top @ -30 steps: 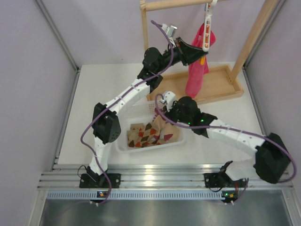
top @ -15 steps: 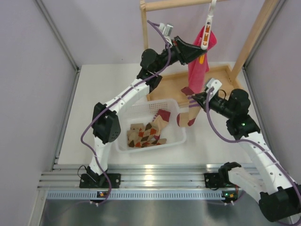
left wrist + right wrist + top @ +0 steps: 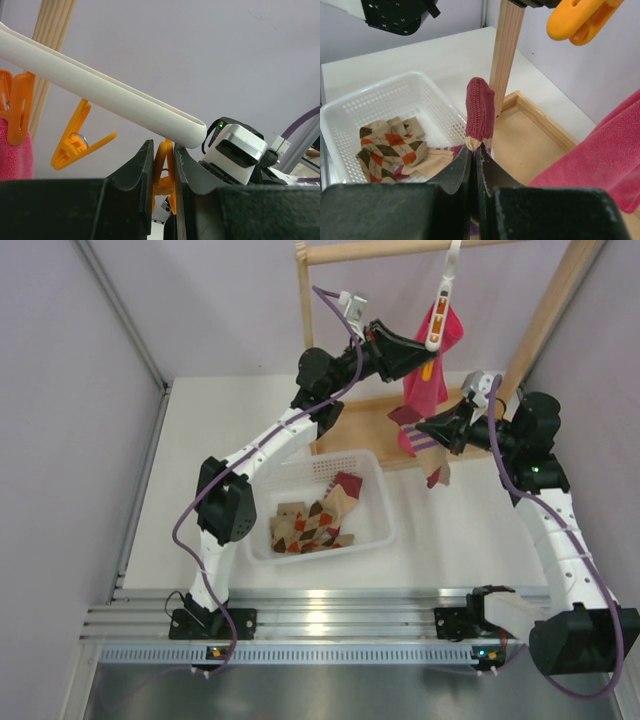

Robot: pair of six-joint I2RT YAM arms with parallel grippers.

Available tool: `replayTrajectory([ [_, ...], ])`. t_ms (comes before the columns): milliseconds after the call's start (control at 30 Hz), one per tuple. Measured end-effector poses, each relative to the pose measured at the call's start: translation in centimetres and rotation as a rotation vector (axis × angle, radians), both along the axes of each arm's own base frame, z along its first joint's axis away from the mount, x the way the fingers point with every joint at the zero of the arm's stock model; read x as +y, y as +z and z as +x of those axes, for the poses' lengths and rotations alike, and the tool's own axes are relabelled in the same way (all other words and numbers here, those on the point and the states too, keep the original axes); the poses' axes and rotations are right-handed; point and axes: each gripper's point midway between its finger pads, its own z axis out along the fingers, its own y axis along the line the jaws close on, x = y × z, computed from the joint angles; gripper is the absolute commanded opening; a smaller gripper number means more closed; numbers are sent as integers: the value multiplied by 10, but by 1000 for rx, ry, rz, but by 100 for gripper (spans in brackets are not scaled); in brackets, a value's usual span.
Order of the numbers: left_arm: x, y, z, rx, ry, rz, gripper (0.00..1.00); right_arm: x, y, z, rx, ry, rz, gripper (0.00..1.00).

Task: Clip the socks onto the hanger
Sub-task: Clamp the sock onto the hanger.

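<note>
The white bar hanger (image 3: 441,302) hangs from the wooden rack rail; it shows as a white bar in the left wrist view (image 3: 100,92). My left gripper (image 3: 428,357) is shut on an orange clip (image 3: 164,172) at the bar's end, squeezing it. My right gripper (image 3: 428,428) is shut on a striped beige sock (image 3: 432,455) with a maroon toe (image 3: 480,112), held in the air just below the hanger. More argyle and striped socks (image 3: 315,520) lie in the white basket (image 3: 375,530). Other orange clips (image 3: 75,140) hang free.
A pink cloth (image 3: 428,385) hangs clipped on the hanger. The wooden rack has a tray base (image 3: 470,425) and upright posts (image 3: 545,320). The basket stands in front of the rack. Grey walls close in both sides.
My right gripper has lifted the striped sock out of the basket and carried it up and right to just below the hanger. The left arm has stayed at the clip.
</note>
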Motion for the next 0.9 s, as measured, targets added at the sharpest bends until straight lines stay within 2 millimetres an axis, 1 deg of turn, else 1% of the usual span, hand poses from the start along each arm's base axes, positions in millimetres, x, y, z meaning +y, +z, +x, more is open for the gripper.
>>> replayTrajectory([
  [167, 1, 0, 0, -4, -2, -2, 0, 0, 12, 3, 6, 28, 21, 0],
  [333, 2, 1, 0, -2, -6, -3, 0, -12, 28, 22, -8, 3, 26, 0],
  [467, 2, 0, 0, 1, -9, -2, 0, -15, 36, 32, -11, 5, 25, 0],
  [600, 2, 1, -1, 3, -11, -3, 0, -14, 38, 34, -8, 18, 20, 0],
  [900, 2, 0, -1, 2, -12, -2, 0, -12, 36, 29, 1, 53, 17, 0],
])
